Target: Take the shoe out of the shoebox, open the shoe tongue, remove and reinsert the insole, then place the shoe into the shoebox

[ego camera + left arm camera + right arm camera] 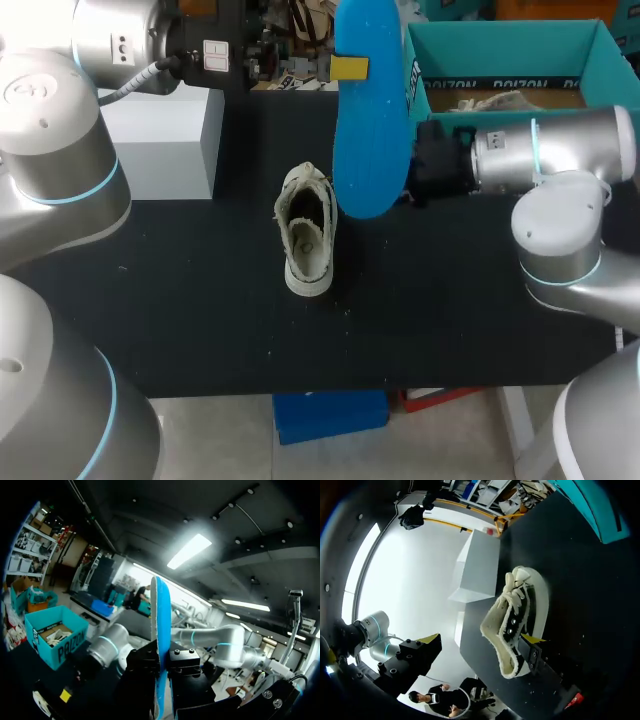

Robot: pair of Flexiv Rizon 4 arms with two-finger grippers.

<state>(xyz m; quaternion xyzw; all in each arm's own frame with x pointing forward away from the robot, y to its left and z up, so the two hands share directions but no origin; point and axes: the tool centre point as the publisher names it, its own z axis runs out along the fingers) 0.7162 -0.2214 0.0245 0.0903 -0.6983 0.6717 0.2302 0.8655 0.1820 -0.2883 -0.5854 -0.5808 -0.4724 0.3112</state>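
Left tool (345, 68) pinches the blue insole (370, 140) aloft; right tool (480, 641) spread wide; shoe (306, 232) lies lengthwise, toe away from me.

Blue insole (370, 120), cream shoe (307, 230) with dark inside, teal shoebox (510, 40), black table (200, 300).

Left pincer (348, 68) aloft (clamped on insole (370, 120)); right pincer (481, 639) splayed.
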